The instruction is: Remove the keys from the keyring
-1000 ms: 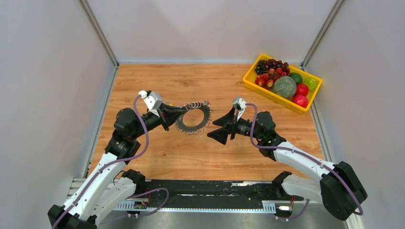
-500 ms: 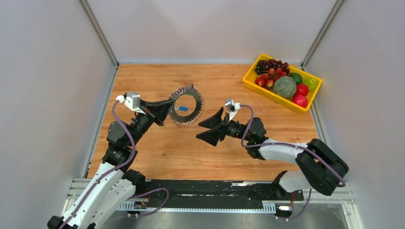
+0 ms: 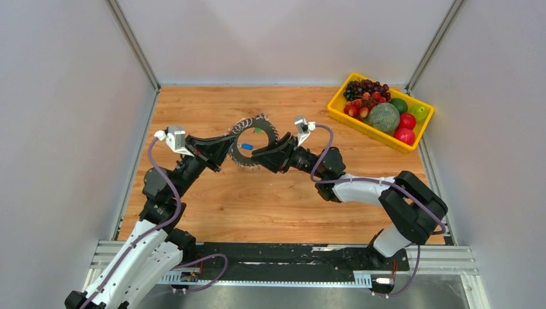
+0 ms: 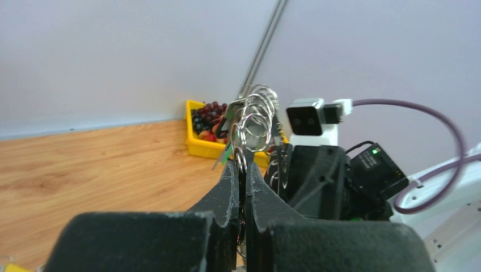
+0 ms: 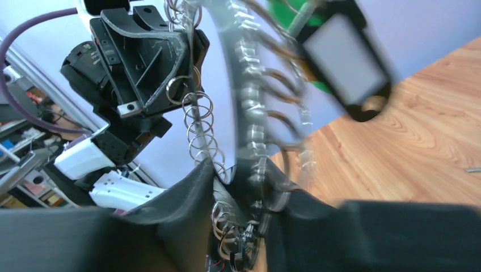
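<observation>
Keyring (image 3: 253, 143) w/ its small silver rings (image 3: 269, 129) hangs above the bench (image 3: 257, 206), mid-scene, its left edge pinched in our left pincer (image 3: 230, 145), whose fingers (image 4: 230, 190) are clamped tight on the wire. Our right pincer (image 3: 263, 154) straddles the ring's right side, one finger each side of the black band, but we can't tell if it's actually squeezing. Yellow fruit crate (image 3: 336, 109) sits far right.
</observation>
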Action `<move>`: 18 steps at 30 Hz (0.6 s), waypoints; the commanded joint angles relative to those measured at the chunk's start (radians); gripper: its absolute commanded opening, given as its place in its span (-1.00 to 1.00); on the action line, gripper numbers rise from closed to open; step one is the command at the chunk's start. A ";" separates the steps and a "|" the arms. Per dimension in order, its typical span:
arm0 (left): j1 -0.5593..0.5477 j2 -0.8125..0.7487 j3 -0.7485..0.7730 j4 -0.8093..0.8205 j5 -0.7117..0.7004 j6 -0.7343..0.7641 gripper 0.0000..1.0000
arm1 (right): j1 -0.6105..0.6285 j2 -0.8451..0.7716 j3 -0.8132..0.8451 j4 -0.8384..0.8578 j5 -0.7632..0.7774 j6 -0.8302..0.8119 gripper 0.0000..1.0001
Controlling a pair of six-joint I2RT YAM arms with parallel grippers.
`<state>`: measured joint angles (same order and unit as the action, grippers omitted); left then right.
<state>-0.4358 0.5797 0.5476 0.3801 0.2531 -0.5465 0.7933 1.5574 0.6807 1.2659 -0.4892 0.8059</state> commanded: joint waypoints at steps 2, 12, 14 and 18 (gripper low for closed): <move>0.006 0.005 -0.012 0.123 0.099 -0.006 -0.99 | 0.001 -0.032 0.043 0.082 0.045 -0.006 -0.98; 0.006 -0.006 0.039 -0.029 -0.025 0.225 0.99 | 0.001 -0.284 0.123 -0.800 0.013 -0.427 -1.00; 0.007 -0.013 0.043 -0.058 -0.056 0.258 0.99 | 0.000 -0.310 0.170 -1.051 0.066 -0.560 -1.00; 0.006 -0.020 0.041 -0.071 -0.080 0.296 1.00 | 0.000 -0.344 0.241 -1.437 0.235 -0.727 -1.00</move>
<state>-0.4297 0.5732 0.5488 0.3363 0.2195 -0.3378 0.7944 1.2602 0.8364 0.3351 -0.4076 0.3393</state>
